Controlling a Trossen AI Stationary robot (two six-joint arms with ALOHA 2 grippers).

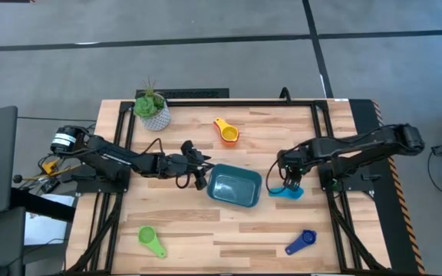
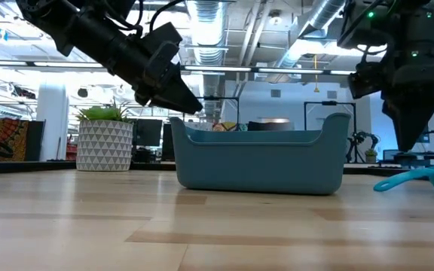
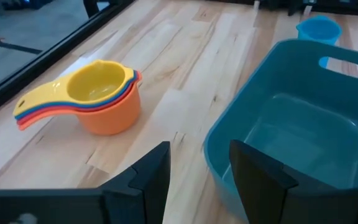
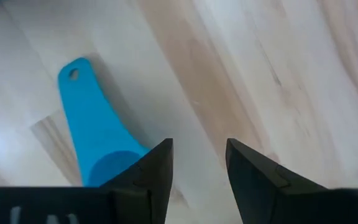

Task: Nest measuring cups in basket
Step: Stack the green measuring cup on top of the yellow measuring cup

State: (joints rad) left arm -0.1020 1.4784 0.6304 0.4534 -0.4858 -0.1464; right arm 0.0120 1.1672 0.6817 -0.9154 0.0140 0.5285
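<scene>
The teal basket (image 1: 234, 186) stands on its base at the table's middle. My left gripper (image 1: 200, 176) hovers open just off the basket's left rim (image 3: 229, 134), raised above the table (image 2: 181, 96). A nested stack of cups, yellow on top and orange below (image 3: 98, 96), sits toward the far edge (image 1: 226, 131). The light blue cup (image 1: 286, 192) lies right of the basket. My right gripper (image 1: 291, 181) hangs open above it, pointing down (image 2: 413, 139), with the cup's handle (image 4: 82, 106) beside its fingers. A green cup (image 1: 150, 240) and a dark blue cup (image 1: 301, 242) lie near the near edge.
A white patterned pot with a green plant (image 1: 153, 111) stands at the far left corner. Black rails (image 1: 121, 138) run along the table's left and right sides. Bare wood lies between the basket and the near cups.
</scene>
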